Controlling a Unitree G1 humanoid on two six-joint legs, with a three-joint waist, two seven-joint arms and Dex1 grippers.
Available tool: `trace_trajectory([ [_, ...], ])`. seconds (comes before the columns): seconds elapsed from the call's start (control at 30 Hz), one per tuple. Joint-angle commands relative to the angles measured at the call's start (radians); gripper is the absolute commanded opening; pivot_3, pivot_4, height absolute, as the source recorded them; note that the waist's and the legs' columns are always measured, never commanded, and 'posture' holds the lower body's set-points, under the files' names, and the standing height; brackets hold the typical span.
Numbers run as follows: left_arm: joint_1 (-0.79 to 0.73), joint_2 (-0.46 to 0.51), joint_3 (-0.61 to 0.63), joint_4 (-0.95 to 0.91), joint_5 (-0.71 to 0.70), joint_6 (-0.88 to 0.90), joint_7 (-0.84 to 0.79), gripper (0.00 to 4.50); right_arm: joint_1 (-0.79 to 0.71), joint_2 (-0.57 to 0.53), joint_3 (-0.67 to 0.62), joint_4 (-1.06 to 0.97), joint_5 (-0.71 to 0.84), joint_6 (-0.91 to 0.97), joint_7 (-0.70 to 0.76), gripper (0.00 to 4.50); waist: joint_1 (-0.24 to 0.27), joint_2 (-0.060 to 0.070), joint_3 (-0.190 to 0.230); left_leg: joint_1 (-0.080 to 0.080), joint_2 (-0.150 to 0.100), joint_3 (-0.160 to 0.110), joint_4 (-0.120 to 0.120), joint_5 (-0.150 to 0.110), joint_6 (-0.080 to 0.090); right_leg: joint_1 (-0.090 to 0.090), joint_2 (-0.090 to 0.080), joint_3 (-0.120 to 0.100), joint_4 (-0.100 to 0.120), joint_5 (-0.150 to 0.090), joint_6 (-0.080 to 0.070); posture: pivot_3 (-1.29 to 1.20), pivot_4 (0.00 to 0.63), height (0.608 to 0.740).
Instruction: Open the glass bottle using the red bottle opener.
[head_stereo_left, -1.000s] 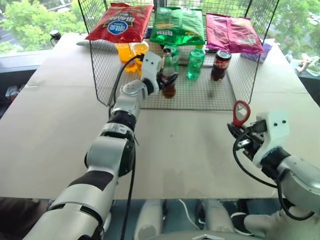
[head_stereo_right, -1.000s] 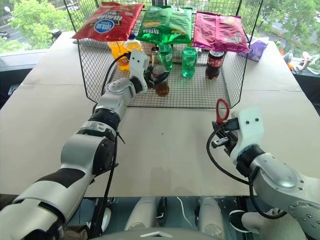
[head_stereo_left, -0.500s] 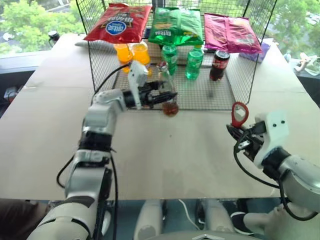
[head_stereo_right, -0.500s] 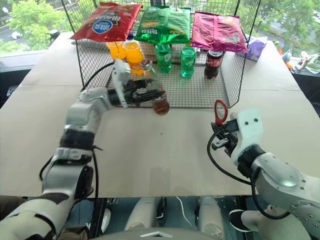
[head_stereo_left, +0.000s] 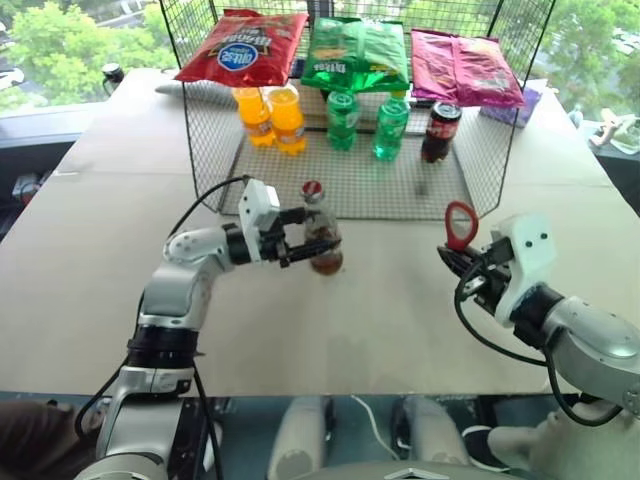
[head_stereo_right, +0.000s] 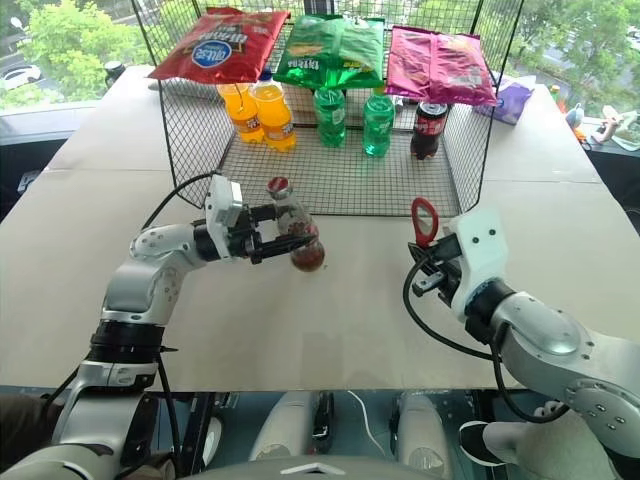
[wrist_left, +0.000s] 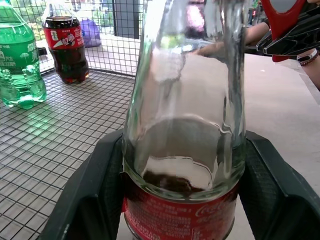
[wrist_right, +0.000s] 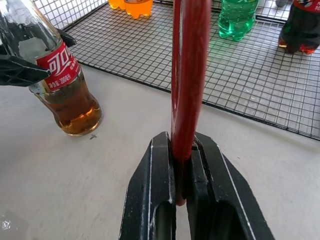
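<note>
White Chinese characters on glass bottle's (wrist_right: 56, 70) red label. Below them, smaller print, possibly "200". Chip bags' lettering unreadable.

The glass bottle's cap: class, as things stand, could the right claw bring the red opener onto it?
Probably yes. The left claw holds the glass bottle by its body, leaving the capped top bare, and only open table lies between it and the red bottle opener in the right claw.
</note>
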Motion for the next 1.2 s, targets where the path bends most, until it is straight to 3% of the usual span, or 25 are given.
trace_trajectory([
  [0.03,0.0,0.001,0.002,-0.046,-0.019,-0.015,0.001,4.46,-0.01,0.004,-0.01,-0.01,-0.013,0.0,0.017,0.0,0.0,0.0,0.0,0.0,0.0,0.0,0.0,0.0,0.0,0.0,0.0,0.0,0.0,0.0,0.0,0.0,0.15,0.74],
  [0.53,-0.04,0.023,0.028,-0.141,-0.091,0.064,0.066,4.46,-0.003,0.026,-0.012,-0.006,-0.061,0.018,0.076,0.0,0.0,0.0,0.0,0.0,0.0,0.0,0.0,0.0,0.0,0.0,0.0,0.001,0.001,0.0,0.0,0.0,0.15,0.74],
  [0.67,-0.034,0.036,0.011,-0.145,-0.08,0.075,0.059,3.46,-0.023,0.028,-0.007,-0.008,-0.09,0.016,0.096,0.0,0.0,0.0,0.0,0.0,0.0,0.0,0.001,0.0,0.0,0.0,0.001,0.001,0.002,0.0,0.0,0.0,0.15,0.74],
  [0.7,-0.032,0.037,0.007,-0.143,-0.078,0.074,0.059,2.88,-0.033,0.028,-0.002,-0.009,-0.102,0.015,0.105,0.0,0.0,0.0,0.0,0.001,0.0,0.0,0.001,0.0,0.0,0.0,0.001,0.001,0.002,0.0,0.0,0.0,0.15,0.74],
  [0.77,-0.033,0.036,0.004,-0.136,-0.073,0.073,0.066,2.15,-0.063,0.023,0.014,-0.011,-0.135,0.018,0.125,0.0,0.0,0.0,0.0,0.001,0.0,0.0,0.001,0.0,0.0,0.0,0.001,0.001,0.002,0.0,0.0,0.0,0.15,0.74],
  [0.8,-0.035,0.035,0.003,-0.133,-0.071,0.071,0.067,2.12,-0.083,0.019,0.027,-0.012,-0.157,0.02,0.138,0.0,0.0,0.0,0.0,0.001,0.0,0.0,0.001,0.0,0.0,0.0,0.001,0.001,0.002,0.0,0.0,0.0,0.15,0.74],
  [0.93,-0.038,0.037,-0.002,-0.128,-0.069,0.071,0.067,2.12,-0.178,0.0,0.104,-0.002,-0.274,0.029,0.205,0.0,-0.001,0.0,0.0,0.001,0.0,0.0,0.001,0.0,0.0,-0.001,0.001,0.001,0.002,-0.001,-0.001,0.0,0.15,0.74],
  [1.03,-0.04,0.036,-0.005,-0.124,-0.067,0.069,0.065,2.12,-0.286,-0.014,0.255,0.04,-0.467,0.012,0.27,0.0,-0.002,0.0,0.0,0.001,0.0,0.001,0.001,0.0,0.0,-0.001,0.001,0.001,0.002,-0.001,-0.001,0.0,0.15,0.74],
  [1.2,-0.042,0.034,-0.007,-0.125,-0.072,0.079,0.068,2.12,-0.447,0.074,0.473,0.227,-0.803,-0.092,0.298,0.0,-0.002,0.001,0.0,0.001,0.0,0.001,0.001,0.0,0.0,-0.002,0.001,0.001,0.002,-0.001,-0.002,0.0,0.15,0.74],
])
